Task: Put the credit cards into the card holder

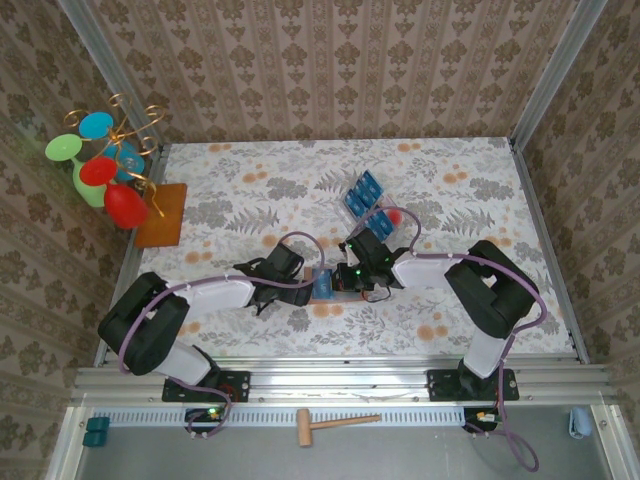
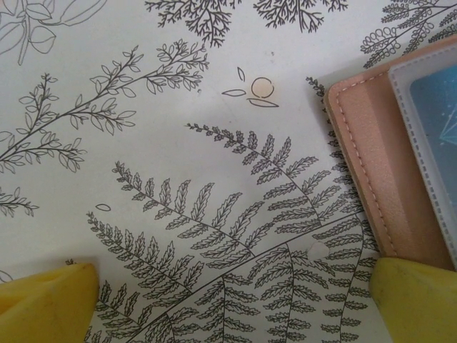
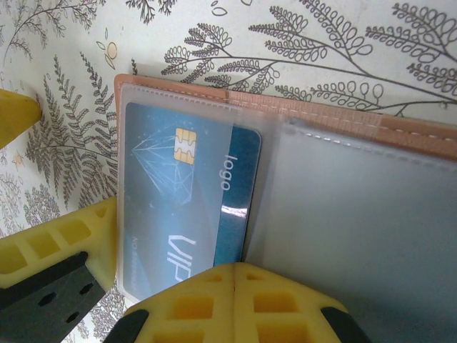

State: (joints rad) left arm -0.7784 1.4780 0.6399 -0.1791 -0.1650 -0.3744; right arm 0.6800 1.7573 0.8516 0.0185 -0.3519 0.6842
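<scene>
The card holder (image 3: 335, 121) lies open on the fern-print cloth, tan with clear inner pockets; it also shows as the card holder (image 1: 338, 293) and the card holder (image 2: 371, 164). A blue credit card (image 3: 193, 193) sits mostly inside its left pocket, with its right edge sticking out by the fold. My right gripper (image 3: 235, 268) is shut, its joined tips resting at that card's near edge. My left gripper (image 2: 232, 293) is open beside the holder's outer edge, with bare cloth between its fingers (image 2: 46, 300). More credit cards (image 1: 362, 192) lie in a clear tray (image 1: 382, 213).
A stand of coloured plastic glasses (image 1: 100, 170) rises at the back left beside an orange-brown mat (image 1: 163, 215). A wooden mallet (image 1: 335, 424) lies on the front shelf below the table. Patterned walls close the table on three sides.
</scene>
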